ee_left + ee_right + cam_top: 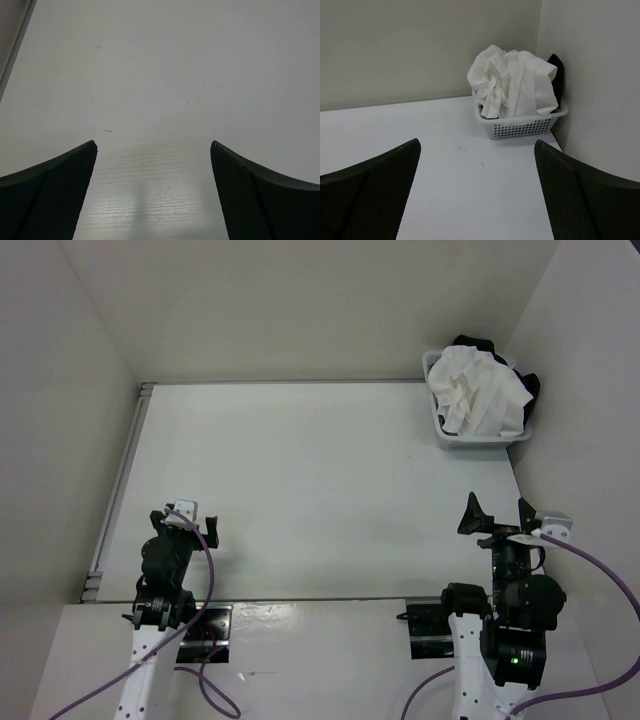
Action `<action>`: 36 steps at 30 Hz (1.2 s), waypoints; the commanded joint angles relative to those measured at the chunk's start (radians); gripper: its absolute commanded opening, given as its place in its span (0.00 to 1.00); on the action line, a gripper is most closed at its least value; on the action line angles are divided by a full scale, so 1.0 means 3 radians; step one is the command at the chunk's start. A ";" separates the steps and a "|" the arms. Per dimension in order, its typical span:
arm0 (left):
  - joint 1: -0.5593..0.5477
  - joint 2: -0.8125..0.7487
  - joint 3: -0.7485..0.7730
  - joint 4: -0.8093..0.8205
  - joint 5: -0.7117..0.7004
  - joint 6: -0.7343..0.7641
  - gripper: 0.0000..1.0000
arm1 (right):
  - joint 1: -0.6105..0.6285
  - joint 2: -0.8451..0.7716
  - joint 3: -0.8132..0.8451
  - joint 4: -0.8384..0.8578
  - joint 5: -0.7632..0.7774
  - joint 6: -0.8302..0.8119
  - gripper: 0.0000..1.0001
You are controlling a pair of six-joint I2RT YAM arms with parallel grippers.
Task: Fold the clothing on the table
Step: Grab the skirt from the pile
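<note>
The white clothing lies crumpled in a heap inside the small white basket at the far right corner of the table; the right wrist view shows the clothing bulging above the basket rim. My left gripper hovers open low over the bare tabletop at the near left, nothing between its fingers. Open as well, my right gripper sits at the near right, pointing toward the basket from well short of it.
A black garment lies under and behind the white clothing in the basket. Walls close in the far and right sides of the table. A grey metal rail runs along the left edge.
</note>
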 commanded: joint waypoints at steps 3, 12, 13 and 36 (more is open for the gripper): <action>0.0022 -0.0465 -0.0142 0.0162 0.0007 -0.0058 1.00 | 0.0030 -0.0148 -0.0024 -0.0025 -0.0155 -0.0090 0.98; 0.0022 -0.0465 -0.0142 0.0162 0.0007 -0.0058 1.00 | 0.0030 -0.0148 -0.0024 -0.0025 -0.0109 -0.0059 0.98; 0.0022 -0.0465 -0.0142 0.0162 0.0007 -0.0058 1.00 | 0.0030 -0.0148 -0.0024 -0.0025 -0.0109 -0.0059 0.98; 0.0022 -0.0465 -0.0142 0.0162 0.0007 -0.0058 1.00 | -0.0001 0.2586 0.1603 -0.0489 -0.0493 -0.0207 0.98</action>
